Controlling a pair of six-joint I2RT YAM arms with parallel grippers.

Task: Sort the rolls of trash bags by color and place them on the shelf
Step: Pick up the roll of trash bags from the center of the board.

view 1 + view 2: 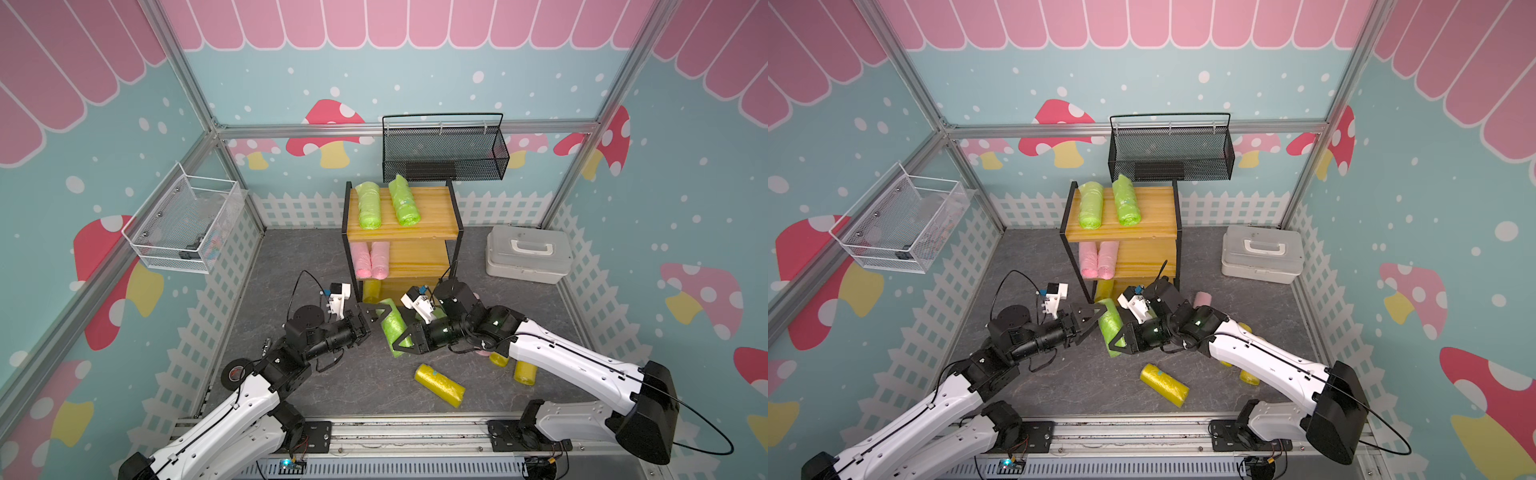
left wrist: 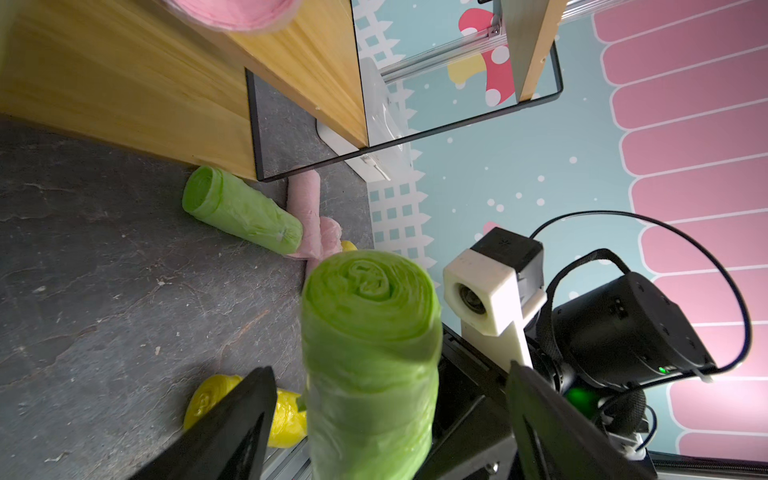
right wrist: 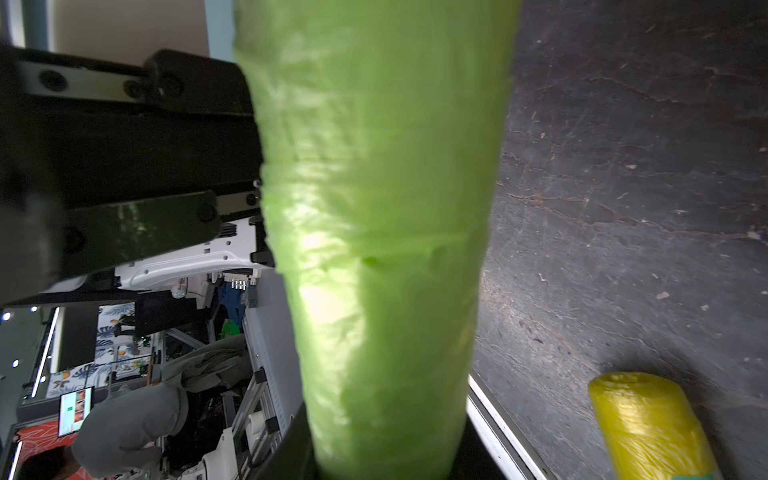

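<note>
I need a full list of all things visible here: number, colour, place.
shelf: one, wood, back centre.
green rolls: four; two on top board, one on floor by shelf, one held.
pink rolls: four; two on middle board, two on floor.
yellow rolls: four; one at bottom level, three on floor.
black basket: one, back wall.
white basket: one, left wall.
white case: one, floor, right of shelf.
tape: one, black, floor, left side.
left gripper: open, astride held green roll.
right gripper: shut on held green roll.

We see a black mesh basket point(image 1: 445, 154) hanging on the far wall, a white wire basket point(image 1: 185, 226) on the left wall, a white lidded case point(image 1: 528, 254) far right on the grey desk point(image 1: 332, 386), and a black tape roll point(image 1: 233, 374) near left.
</note>
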